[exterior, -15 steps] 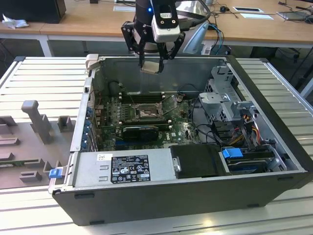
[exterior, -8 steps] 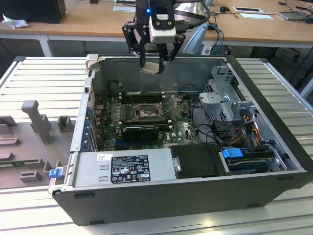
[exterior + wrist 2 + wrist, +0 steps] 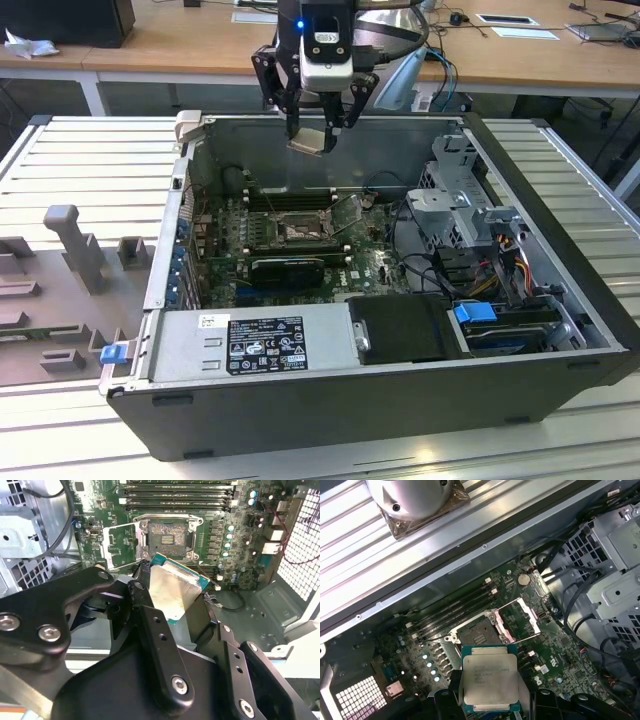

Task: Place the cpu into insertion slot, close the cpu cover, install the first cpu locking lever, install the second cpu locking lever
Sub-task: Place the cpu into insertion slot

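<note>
The work surface is a ribbed aluminium table (image 3: 80, 170), with wooden desks (image 3: 180, 45) behind it. An open desktop computer case (image 3: 350, 410) lies flat on the table, and its motherboard (image 3: 370, 265) faces up.

In the exterior view the gripper (image 3: 318, 128) hangs above the motherboard, at 12 o'clock from the insertion slot (image 3: 300, 232) and well apart from it. The black fingers (image 3: 150, 630) are clamped on two opposite edges of the cpu (image 3: 310, 142). The chip is in the air and touches nothing else. Both wrist views show its silver top between the fingers.

The insertion slot is unoccupied, with its grey centre exposed. The cpu cover (image 3: 347, 210) is swung open and stands up from the slot's edge at 2 o'clock in the exterior view.

Around the slot in the exterior view:
- The memory slots (image 3: 290, 198) lie at 12 o'clock.
- A long black block (image 3: 285, 265) lies at 6 o'clock.
- The drive cage (image 3: 460, 200) sits at 3 o'clock.
- The power supply (image 3: 270, 345) runs along the near wall.
</note>
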Robot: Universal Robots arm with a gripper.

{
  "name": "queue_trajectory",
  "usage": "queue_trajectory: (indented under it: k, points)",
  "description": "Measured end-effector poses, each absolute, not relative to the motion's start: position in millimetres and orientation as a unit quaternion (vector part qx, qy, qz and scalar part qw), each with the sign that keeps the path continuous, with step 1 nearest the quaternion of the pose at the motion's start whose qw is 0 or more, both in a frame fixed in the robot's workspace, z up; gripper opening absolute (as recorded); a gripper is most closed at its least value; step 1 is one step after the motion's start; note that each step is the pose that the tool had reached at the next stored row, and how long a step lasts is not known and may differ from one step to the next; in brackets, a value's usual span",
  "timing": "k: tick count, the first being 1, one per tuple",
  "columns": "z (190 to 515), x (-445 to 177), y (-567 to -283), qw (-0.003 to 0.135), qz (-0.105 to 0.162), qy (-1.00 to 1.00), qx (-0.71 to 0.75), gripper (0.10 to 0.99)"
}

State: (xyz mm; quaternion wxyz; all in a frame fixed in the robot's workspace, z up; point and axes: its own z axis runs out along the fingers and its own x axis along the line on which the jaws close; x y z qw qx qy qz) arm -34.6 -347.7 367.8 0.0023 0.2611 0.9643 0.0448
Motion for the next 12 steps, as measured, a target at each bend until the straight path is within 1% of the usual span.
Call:
queue_trajectory:
  k: [12]
  points:
    - [365.5,-34.6,-347.7,0.005,0.044,0.948,0.314,0.529]
